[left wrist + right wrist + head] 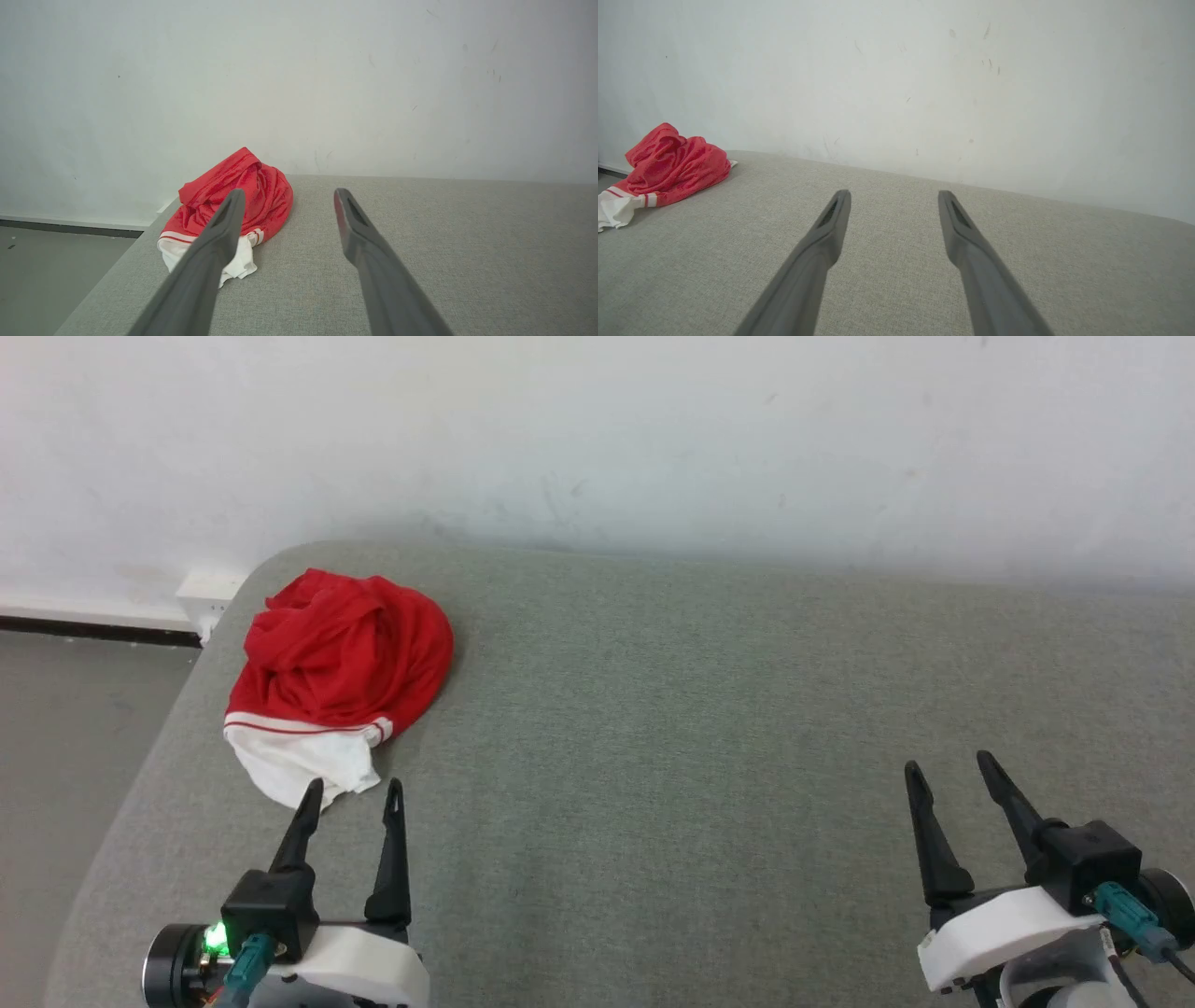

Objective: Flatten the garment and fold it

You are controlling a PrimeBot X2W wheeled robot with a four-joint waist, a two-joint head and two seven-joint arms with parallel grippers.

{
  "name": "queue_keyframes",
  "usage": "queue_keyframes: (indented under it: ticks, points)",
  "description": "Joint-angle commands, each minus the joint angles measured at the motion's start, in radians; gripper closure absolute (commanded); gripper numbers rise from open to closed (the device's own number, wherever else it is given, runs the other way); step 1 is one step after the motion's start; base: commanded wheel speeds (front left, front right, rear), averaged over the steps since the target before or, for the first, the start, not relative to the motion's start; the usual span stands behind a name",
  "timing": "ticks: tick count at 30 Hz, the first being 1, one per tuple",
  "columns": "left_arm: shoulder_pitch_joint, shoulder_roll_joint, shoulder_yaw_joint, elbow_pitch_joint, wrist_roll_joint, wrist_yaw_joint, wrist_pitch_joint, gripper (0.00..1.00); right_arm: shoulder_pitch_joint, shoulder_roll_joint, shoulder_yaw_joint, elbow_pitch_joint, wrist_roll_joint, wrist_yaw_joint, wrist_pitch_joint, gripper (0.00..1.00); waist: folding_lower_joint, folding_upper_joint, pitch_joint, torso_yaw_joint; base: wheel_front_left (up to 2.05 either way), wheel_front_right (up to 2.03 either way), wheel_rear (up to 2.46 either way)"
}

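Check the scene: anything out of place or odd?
Just the shirt: it lies crumpled in a heap near the grey surface's far left corner, white part toward the open left gripper. The right gripper, open too, is far from it.

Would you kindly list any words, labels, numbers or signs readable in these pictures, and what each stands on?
None can be read.
The crumpled shirt shows no lettering on the folds in view; the wall and the grey cushion carry no writing.
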Motion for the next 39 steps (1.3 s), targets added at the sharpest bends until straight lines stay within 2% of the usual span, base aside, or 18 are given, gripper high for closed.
queue_keyframes:
  ticks: [1, 27, 39]
  points:
    - [0.011, -0.002, 0.004, -0.005, -0.008, -0.001, -0.011, 0.00, 0.011, 0.002, 0.006, 0.005, 0.005, -0.001, -0.011, 0.00, 0.0000, 0.0000, 0.000, 0.024, 0.00, 0.00, 0.00]
    - [0.047, -0.003, 0.016, -0.001, -0.041, 0.000, -0.063, 0.00, 0.017, 0.003, 0.031, 0.053, 0.009, -0.001, -0.064, 0.00, 0.0000, 0.0000, -0.011, 0.198, 0.00, 0.00, 0.00]
    - [0.065, -0.004, 0.019, -0.004, -0.054, 0.003, -0.088, 0.00, 0.019, 0.003, 0.035, 0.073, 0.018, -0.001, -0.089, 0.00, 0.0000, 0.0000, -0.020, 0.245, 0.00, 0.00, 0.00]
